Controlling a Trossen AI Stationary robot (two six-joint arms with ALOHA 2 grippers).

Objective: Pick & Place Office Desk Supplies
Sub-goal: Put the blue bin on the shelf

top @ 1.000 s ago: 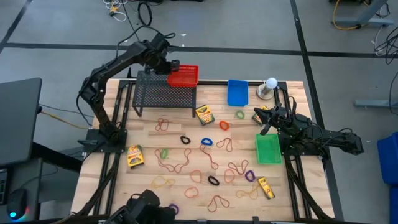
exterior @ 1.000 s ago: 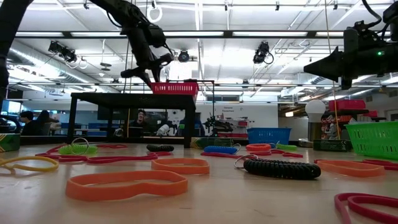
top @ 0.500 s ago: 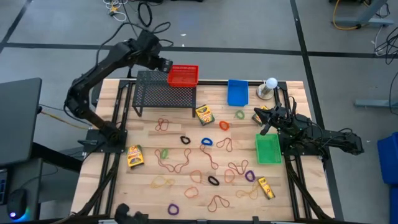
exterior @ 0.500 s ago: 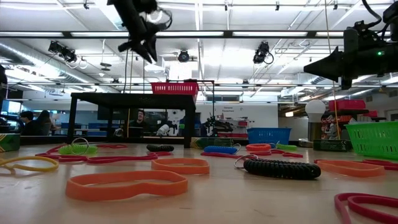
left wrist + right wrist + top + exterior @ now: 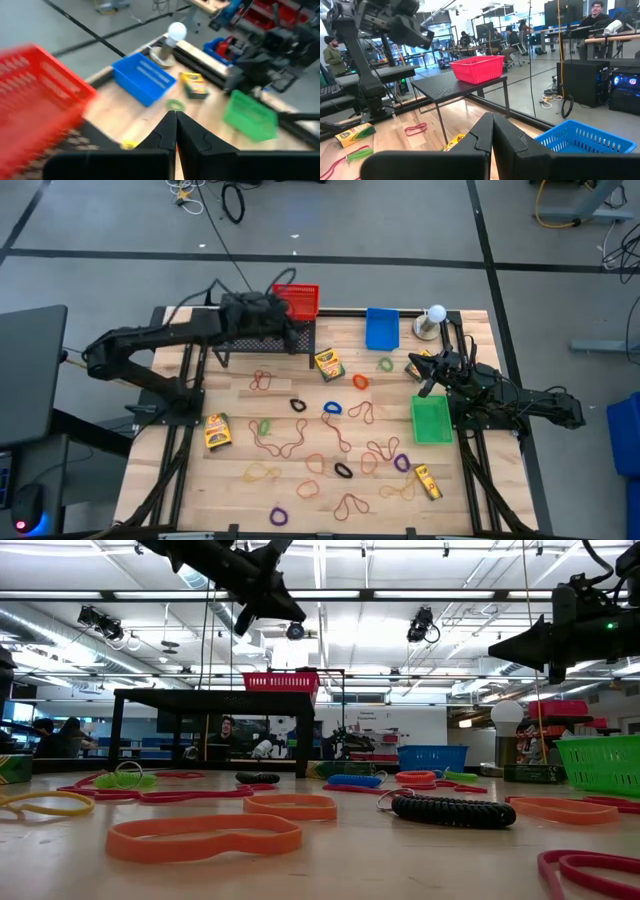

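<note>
Many thin rubber bands [image 5: 330, 442] in several colours lie spread over the wooden table [image 5: 470, 330]. Yellow crayon boxes lie at the left [image 5: 216, 430], in the middle [image 5: 328, 364] and at the front right [image 5: 427, 480]. Another crayon box [image 5: 418, 365] lies beside my right gripper [image 5: 428, 380], which is shut and empty [image 5: 492, 120]. My left gripper [image 5: 290, 328] hangs over the black mesh shelf [image 5: 262, 335], next to the red basket [image 5: 297, 300]. Its fingers are shut with nothing between them [image 5: 175, 120]. In the low view the left gripper [image 5: 285, 608] is high above the shelf.
A blue bin [image 5: 382, 328] and a white ball on a round base [image 5: 436, 315] stand at the back right. The green basket [image 5: 431, 420] sits close to the right arm. People sit at desks in the room beyond the table.
The left arm swung up from behind the red basket to above the mesh shelf, and its gripper went from part open to shut. The right arm has not moved.
</note>
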